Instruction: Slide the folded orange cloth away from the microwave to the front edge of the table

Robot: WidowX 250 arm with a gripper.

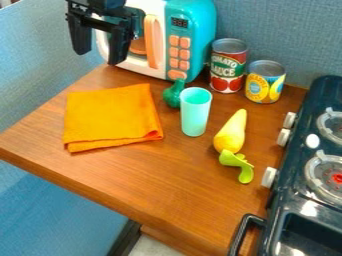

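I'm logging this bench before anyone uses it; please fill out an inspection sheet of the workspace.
Surface: brown wood-look table, bare toward the near edge.
Job's things: toy microwave, at the back, nearest the end effector; orange cloth, folded flat.
Clutter: turquoise cup, upright; dark green toy beside it; yellow pear-shaped toy with a light green piece at its near end; two cans, red and yellow-blue, upright.
End effector: upper left, raised, fingers apart, nothing held.
Cables: nothing seen.
Surroundings: dark toy stove at the right; blue-grey wall behind.
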